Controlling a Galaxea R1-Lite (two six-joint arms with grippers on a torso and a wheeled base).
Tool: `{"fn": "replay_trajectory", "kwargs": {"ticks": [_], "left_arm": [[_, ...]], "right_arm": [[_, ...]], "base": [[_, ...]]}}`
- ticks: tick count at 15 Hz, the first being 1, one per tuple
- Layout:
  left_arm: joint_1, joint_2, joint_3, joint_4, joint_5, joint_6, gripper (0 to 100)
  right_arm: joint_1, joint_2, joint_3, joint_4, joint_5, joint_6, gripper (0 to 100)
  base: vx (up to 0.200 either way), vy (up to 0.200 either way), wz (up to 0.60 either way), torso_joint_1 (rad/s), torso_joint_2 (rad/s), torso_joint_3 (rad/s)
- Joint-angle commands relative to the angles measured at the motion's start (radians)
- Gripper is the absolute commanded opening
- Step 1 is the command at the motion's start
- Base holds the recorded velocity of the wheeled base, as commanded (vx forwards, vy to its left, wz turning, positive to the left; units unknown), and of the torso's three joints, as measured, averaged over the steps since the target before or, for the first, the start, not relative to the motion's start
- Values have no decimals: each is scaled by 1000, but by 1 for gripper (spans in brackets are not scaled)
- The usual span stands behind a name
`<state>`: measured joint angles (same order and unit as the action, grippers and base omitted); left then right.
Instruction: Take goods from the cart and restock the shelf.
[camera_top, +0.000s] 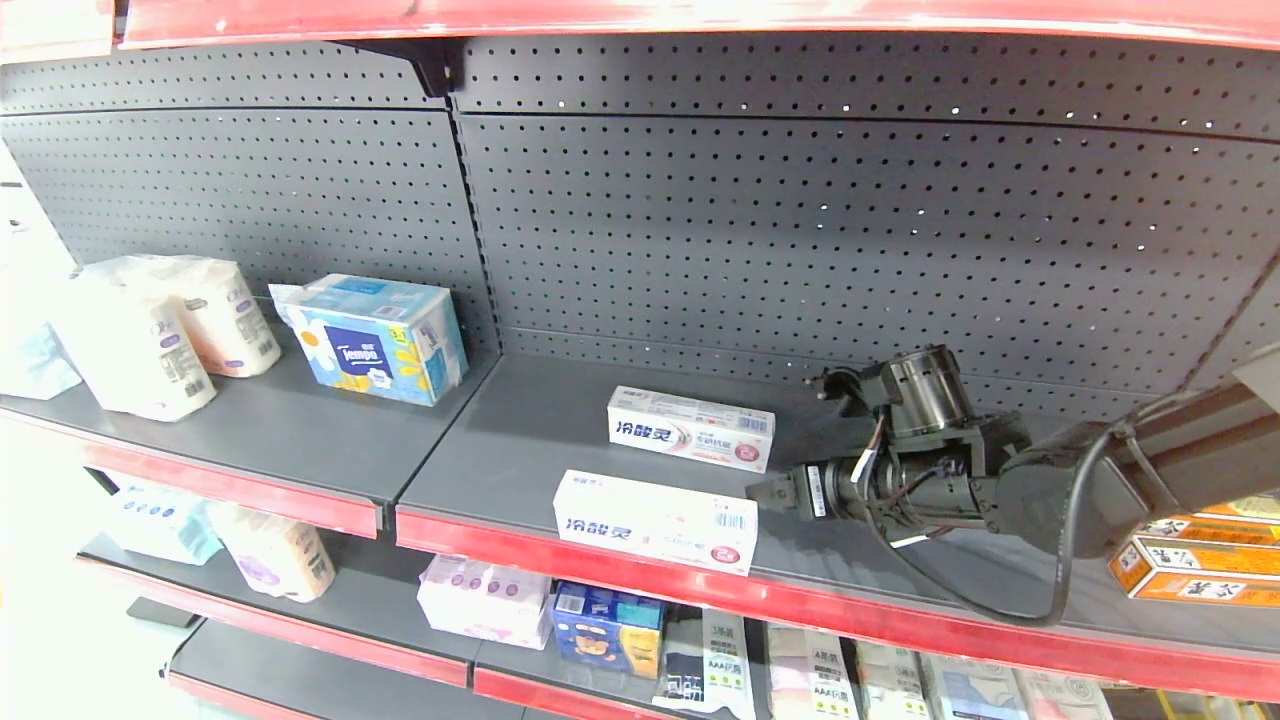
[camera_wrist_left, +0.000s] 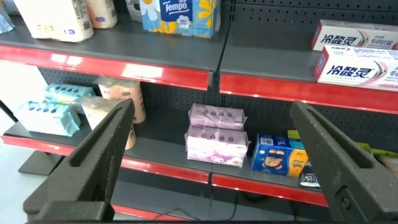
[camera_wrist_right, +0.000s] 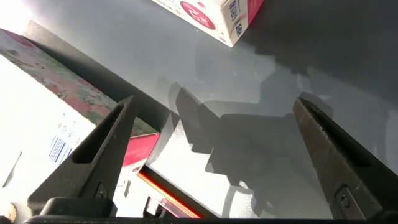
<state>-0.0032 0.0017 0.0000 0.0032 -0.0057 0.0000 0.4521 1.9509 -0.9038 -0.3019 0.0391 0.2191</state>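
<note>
On the left stretch of the shelf we see soft white tissue packs and, just right of them, a blue tissue pack set against the back panel. Our left gripper hangs out in front of the shelving, its claw spread wide with nothing between the fingers, looking across at the lower tiers. In the middle bay lie the goods that concern us, two long toothpaste cartons on their sides. The far toothpaste box sits toward the back, and the near toothpaste box is at the red front lip. The two are apart, not touching. We judge these light, stiff cardboard with a smooth printed skin, apt to slip or dent if squeezed hard, so the best hold is across the narrow sides near the middle of the length. Just right of the near box, our right gripper reaches in low over the bare shelf board, the forearm nearly level and pointing left. Its fingers are spread and empty above the surface. Farther right, orange boxes lie flat at the shelf's front edge.
</note>
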Motion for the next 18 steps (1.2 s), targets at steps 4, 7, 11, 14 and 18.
{"fn": "replay_trajectory", "kwargs": {"ticks": [4, 7, 11, 14, 18], "left_arm": [[0, 1, 0, 0, 0, 0, 100], [0, 1, -2, 0, 0, 0, 100], [0, 1, 0, 0, 0, 0, 100], [0, 1, 0, 0, 0, 0, 100], [0, 1, -2, 0, 0, 0, 100]], "right_arm": [[-18, -17, 13, 1, -22, 20, 100], [-55, -69, 16, 0, -65, 49, 100], [-112, -201, 102, 0, -91, 49, 100], [-139, -385, 224, 3, -102, 43, 100], [-270, -635, 304, 110, -147, -70, 100]], "base": [[0, 0, 0, 0, 0, 0], [0, 0, 0, 0, 0, 0], [0, 0, 0, 0, 0, 0], [0, 0, 0, 0, 0, 0], [0, 0, 0, 0, 0, 0]]}}
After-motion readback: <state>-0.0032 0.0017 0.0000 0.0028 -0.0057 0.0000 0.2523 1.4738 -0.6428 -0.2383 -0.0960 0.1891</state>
